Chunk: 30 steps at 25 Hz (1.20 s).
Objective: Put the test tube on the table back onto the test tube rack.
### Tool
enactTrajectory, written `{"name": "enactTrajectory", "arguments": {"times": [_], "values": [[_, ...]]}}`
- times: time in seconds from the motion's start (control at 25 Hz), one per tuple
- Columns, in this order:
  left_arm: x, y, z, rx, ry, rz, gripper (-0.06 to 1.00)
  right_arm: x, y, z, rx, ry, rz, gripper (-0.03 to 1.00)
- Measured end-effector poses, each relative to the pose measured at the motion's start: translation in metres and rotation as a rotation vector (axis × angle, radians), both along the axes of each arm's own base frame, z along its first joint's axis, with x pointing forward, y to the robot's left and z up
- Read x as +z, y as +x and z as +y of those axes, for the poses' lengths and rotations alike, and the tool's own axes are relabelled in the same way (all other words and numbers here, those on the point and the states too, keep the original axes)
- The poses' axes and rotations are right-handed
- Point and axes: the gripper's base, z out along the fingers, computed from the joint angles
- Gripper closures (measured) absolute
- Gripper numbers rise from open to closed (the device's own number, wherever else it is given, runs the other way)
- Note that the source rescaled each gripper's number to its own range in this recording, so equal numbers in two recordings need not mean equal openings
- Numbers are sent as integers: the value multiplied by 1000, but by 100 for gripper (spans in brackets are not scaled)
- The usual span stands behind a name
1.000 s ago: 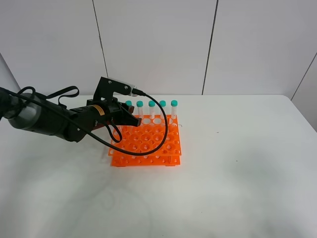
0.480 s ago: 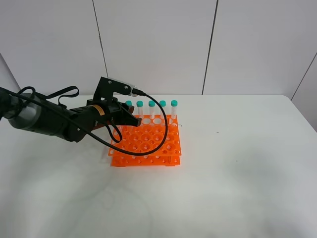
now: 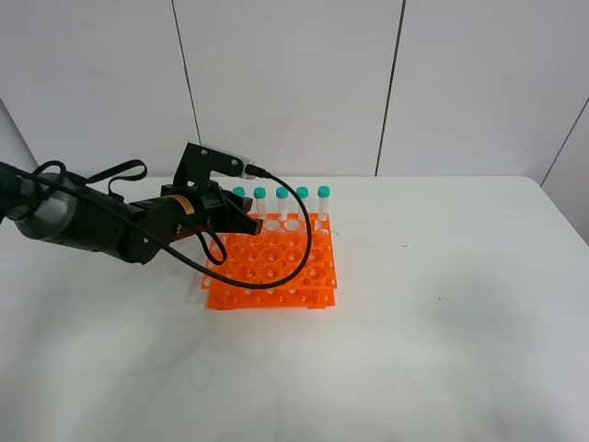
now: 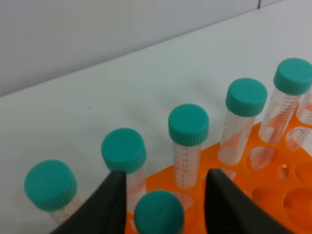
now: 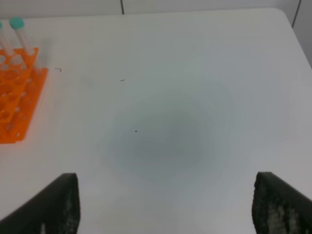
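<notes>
Straddling a teal-capped test tube (image 4: 159, 213), the left gripper (image 4: 163, 204) has its two black fingers (image 4: 113, 202) parted, with a visible gap on either side of the cap, so the jaws are narrowly open and not pinching it. That tube stands upright in the orange test tube rack (image 3: 272, 261), in the row just in front of the back row. Behind it, the left wrist view shows five more teal-capped tubes (image 4: 188, 142) standing upright in a line along the rack's rear edge. From the high camera the left arm (image 3: 101, 224) reaches in from the left over the rack's back-left corner, its black cable (image 3: 276, 267) looping across the holes. The rack sits on the white table (image 3: 442, 313), near the far edge. The right gripper (image 5: 165, 204) hangs over bare tabletop well to the right of the rack, its fingers spread wide and holding nothing.
</notes>
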Motion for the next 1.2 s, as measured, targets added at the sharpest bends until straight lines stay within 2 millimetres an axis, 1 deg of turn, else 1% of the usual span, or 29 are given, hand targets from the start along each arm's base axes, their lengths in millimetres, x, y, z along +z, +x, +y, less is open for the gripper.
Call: {"name": "enactTrajectory", "arguments": {"times": [0.08,0.16,0.44,0.52,0.56,0.72,0.88,0.96,1.0,1.08,1.16,1.2], "values": [[0,0,0,0,0,0,48,0,0,0,0,0,0,6],[0,0,0,0,0,0,46,0,0,0,0,0,0,6],[0,0,0,7,-13,7,46,0,0,0,0,0,0,6],[3,-1,0,8,-17,15,46,0,0,0,0,0,0,6],[7,-2,1,8,-20,11,46,0,0,0,0,0,0,6],[38,-6,2,6,-48,-47,45,0,0,0,0,0,0,6],[73,-17,6,-1,-60,-55,45,0,0,0,0,0,0,6],[86,-22,14,9,-55,-35,45,0,0,0,0,0,0,6],[92,-23,21,25,-53,-26,45,0,0,0,0,0,0,6],[99,-24,42,75,-40,18,45,0,0,0,0,0,0,6],[101,-22,67,141,-28,64,45,0,0,0,0,0,0,6],[102,-21,82,182,-19,86,45,0,0,0,0,0,0,6]]}}
